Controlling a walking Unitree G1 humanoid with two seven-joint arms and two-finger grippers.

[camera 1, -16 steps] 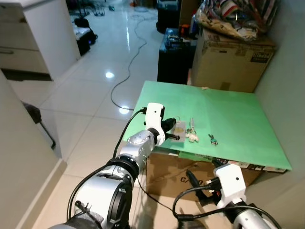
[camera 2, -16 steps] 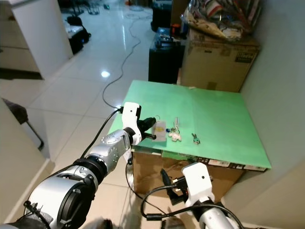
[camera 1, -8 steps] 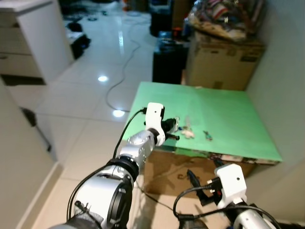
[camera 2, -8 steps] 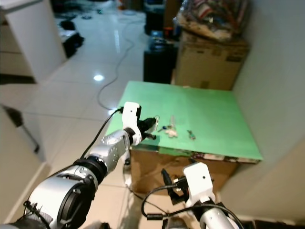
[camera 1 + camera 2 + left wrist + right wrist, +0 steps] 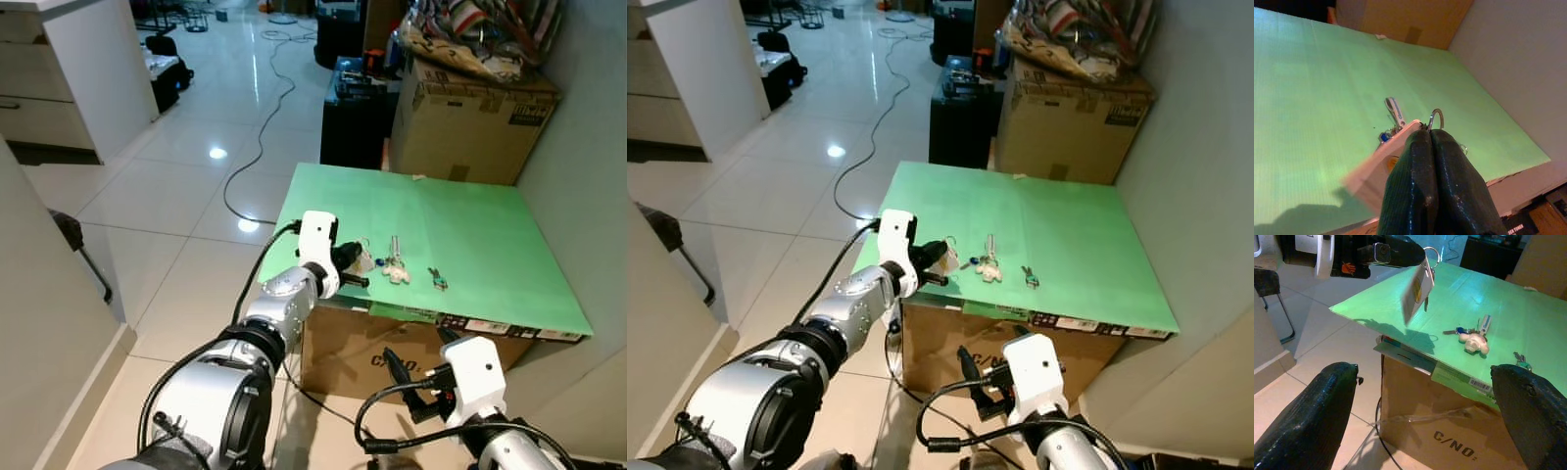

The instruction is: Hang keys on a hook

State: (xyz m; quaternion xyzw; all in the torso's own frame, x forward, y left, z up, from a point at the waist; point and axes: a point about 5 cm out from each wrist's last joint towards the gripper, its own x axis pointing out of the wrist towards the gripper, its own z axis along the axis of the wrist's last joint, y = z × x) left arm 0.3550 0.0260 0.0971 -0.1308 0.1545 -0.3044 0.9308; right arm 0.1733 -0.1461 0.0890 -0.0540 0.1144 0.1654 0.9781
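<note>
My left gripper [image 5: 359,265] hovers over the near-left edge of the green table [image 5: 470,220], shut on a key ring [image 5: 1436,119] that carries a pale rectangular tag [image 5: 1414,288]. The tag hangs well above the table top. Two more sets lie on the green surface to the right of it: a bunch of keys with a small white figure [image 5: 395,270] and a small key with a green head [image 5: 437,283]. My right gripper [image 5: 1425,368] is in front of the table, higher than its top, open with nothing between its fingers.
The green top rests on a cardboard box [image 5: 353,352]. Behind it stand a larger cardboard box [image 5: 470,117] piled with cloth and a black case [image 5: 358,113]. A grey wall [image 5: 598,196] runs along the right. A cable [image 5: 260,147] crosses the tiled floor on the left.
The head view swayed and came back. My left gripper stays at the table's near-left edge, shut on the key ring; the tag now hangs at a slant. The right arm holds its place.
</note>
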